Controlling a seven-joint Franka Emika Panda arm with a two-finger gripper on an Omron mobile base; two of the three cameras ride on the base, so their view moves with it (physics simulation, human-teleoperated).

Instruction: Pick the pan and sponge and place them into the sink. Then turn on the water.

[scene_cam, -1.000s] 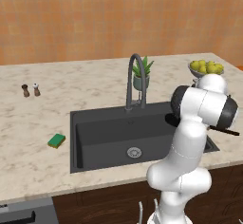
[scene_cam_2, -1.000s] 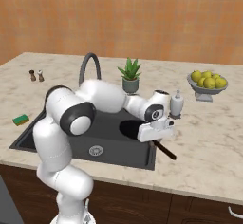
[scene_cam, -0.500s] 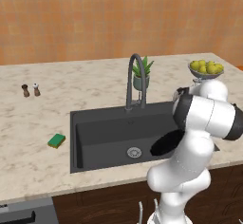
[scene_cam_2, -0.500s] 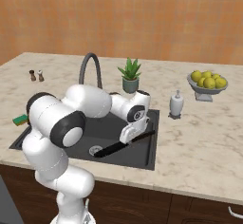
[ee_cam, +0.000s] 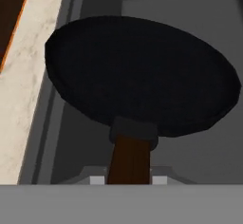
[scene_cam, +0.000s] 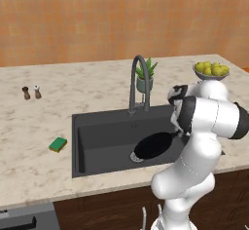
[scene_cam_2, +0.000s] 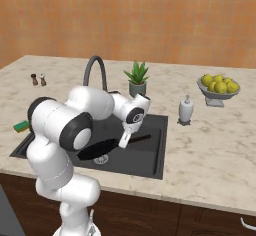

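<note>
- The jaws are clenched on the brown handle of the pan [scene_cam: 153, 145], over the sink [scene_cam: 104, 126].
- The pan looks rigid and heavy, so gripping near its bowl seems steadiest.

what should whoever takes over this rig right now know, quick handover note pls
Gripper: shut on the pan's handle.
Pan: held over the sink, above the drain, not released.
Sponge: on the counter left of the sink, untouched.
Tap: behind the basin, no water visible.
Done: pan picked up and brought to the sink.
Left: let go of the pan, fetch the sponge into the sink, turn on the water.
</note>
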